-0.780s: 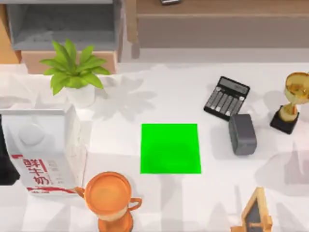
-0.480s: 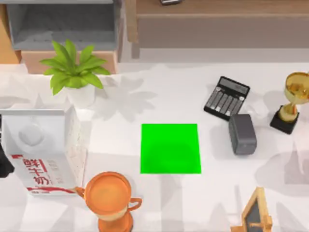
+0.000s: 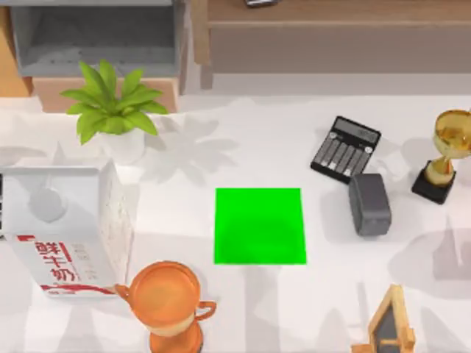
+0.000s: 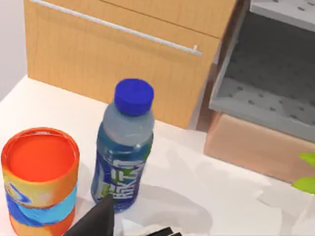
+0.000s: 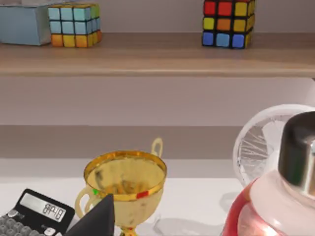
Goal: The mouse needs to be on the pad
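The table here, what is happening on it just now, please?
Nothing is being handled yet. The small dark grey boxy mouse lies on the white table, apart from the flat bright green square pad and to its right, just below the black calculator with grey keys. The pad is bare, so the move has not begun.

The pad [image 3: 260, 226] lies near the middle of the table [image 3: 257, 147], and the mouse [image 3: 369, 204] sits on bare table to its right, apart from it, just beside or perhaps touching the near corner of the calculator [image 3: 345, 148] behind it. A trophy [image 3: 444, 154] stands at the right edge; a plant [image 3: 112, 103] stands back left. In front of the plant is a milk carton [image 3: 65, 228], a cup [image 3: 167, 301] at the front edge.
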Controlling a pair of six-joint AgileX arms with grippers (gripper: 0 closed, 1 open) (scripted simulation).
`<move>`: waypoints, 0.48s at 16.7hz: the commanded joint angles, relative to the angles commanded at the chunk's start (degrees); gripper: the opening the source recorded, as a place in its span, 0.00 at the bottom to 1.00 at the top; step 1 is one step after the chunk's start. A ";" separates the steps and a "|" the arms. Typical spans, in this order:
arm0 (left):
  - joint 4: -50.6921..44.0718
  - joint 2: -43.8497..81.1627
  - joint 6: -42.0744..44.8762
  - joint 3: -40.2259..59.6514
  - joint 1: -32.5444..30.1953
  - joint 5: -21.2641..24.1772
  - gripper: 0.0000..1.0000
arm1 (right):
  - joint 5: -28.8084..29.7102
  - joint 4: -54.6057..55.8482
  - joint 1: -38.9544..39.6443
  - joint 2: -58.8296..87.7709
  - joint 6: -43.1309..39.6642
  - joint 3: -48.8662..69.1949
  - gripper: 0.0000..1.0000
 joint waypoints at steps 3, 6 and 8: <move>-13.26 19.68 -3.76 10.75 4.97 -0.07 1.00 | 0.00 0.00 0.00 0.00 0.00 0.00 1.00; -26.88 34.95 -7.05 18.90 9.68 -0.91 1.00 | 0.00 0.00 0.00 0.00 0.00 0.00 1.00; -34.80 42.15 -8.90 22.70 12.40 -1.70 1.00 | 0.00 0.00 0.00 0.00 0.00 0.00 1.00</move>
